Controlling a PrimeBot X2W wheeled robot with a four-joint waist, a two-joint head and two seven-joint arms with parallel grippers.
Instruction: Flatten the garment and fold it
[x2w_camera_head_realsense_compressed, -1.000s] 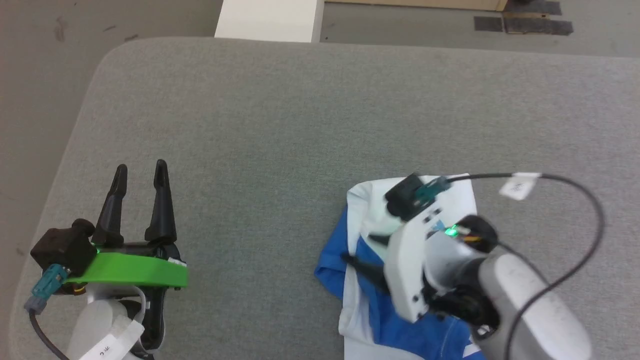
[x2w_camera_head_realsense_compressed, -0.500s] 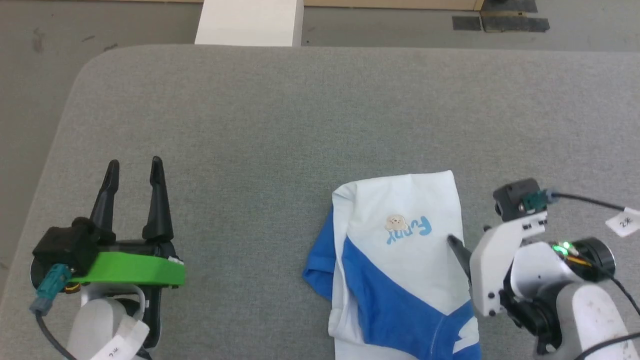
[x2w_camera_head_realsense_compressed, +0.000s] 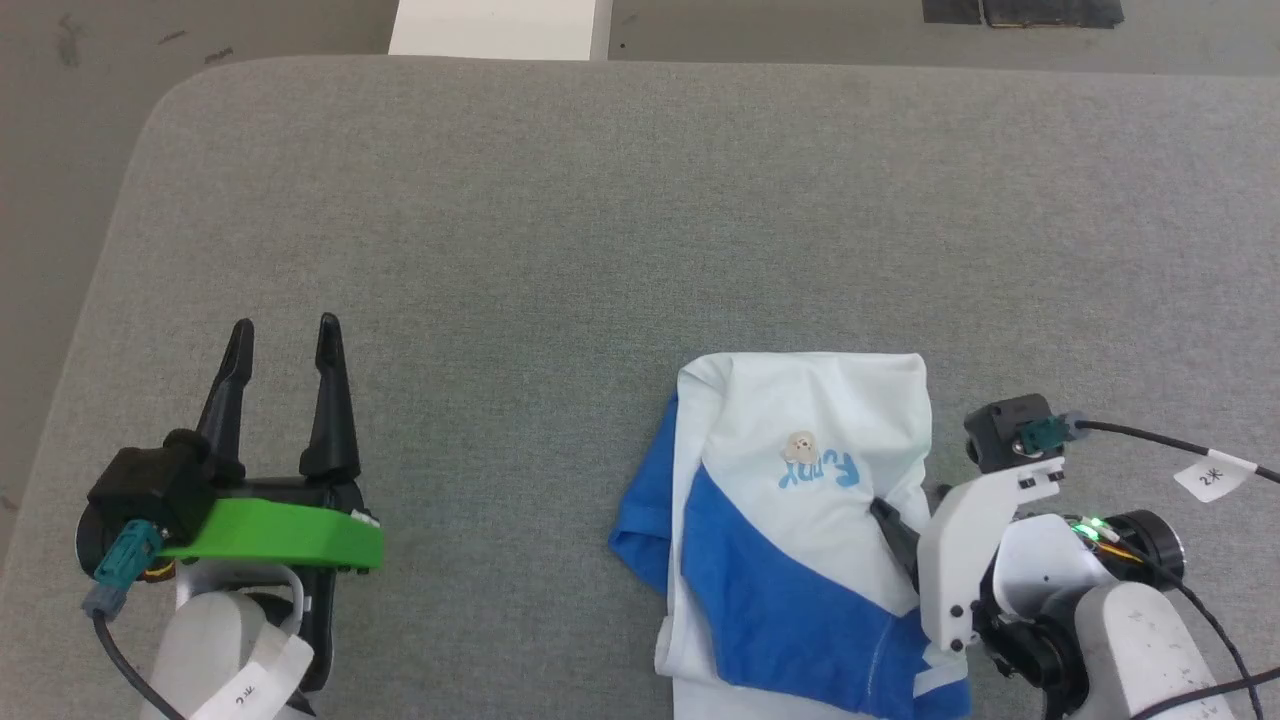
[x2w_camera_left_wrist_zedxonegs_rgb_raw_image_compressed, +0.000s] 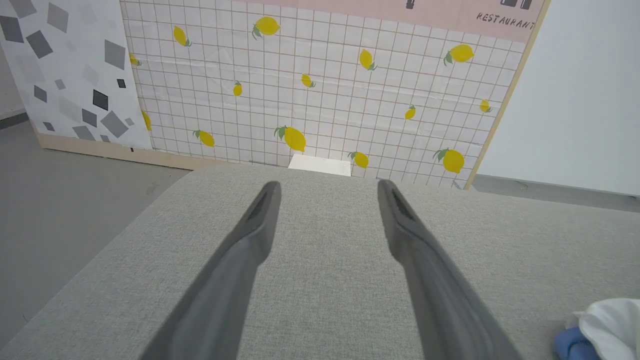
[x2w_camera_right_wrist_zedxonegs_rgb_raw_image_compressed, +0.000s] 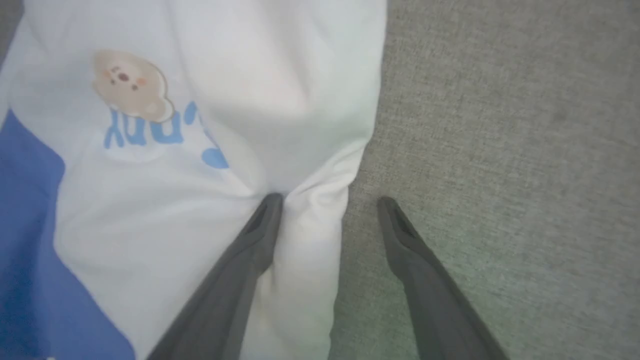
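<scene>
**Right claw straddling shirt edge: grasp not yet made**

Worktop: a wide grey woven-fabric pad (x2w_camera_head_realsense_compressed: 600, 250) with rounded corners, bare over most of its area.

Garment: the soft white T-shirt with royal-blue sleeve panels (x2w_camera_head_realsense_compressed: 800, 470) lies bunched and doubled over at the near right of the pad, its near end running off the bottom of the head view. Not flat; a blue flap sticks out on its left side.

Left gripper (x2w_camera_head_realsense_compressed: 284, 345): jaws wide apart, nothing between them, parked over bare pad well clear of the shirt.

Right gripper (x2w_camera_right_wrist_zedxonegs_rgb_raw_image_compressed: 327, 205): jaws wide apart, nothing clamped. One finger presses into the white cloth and puckers it; the other sits over pad just beside the shirt's right edge.

Small light-blue "Funny" print with bear face (x2w_camera_head_realsense_compressed: 815, 462): close to the pressing finger.

Judgement: this looks like a pick at the right edge for spreading.
- Drop the outer finger flat to the pad so it slides under the hem.
- How many layers lie here, cannot tell. Close slowly, lift a little and check what comes up.
- Pull outward, away from the bunch.
- Bring the left claw over to pin or take the blue flap.
</scene>
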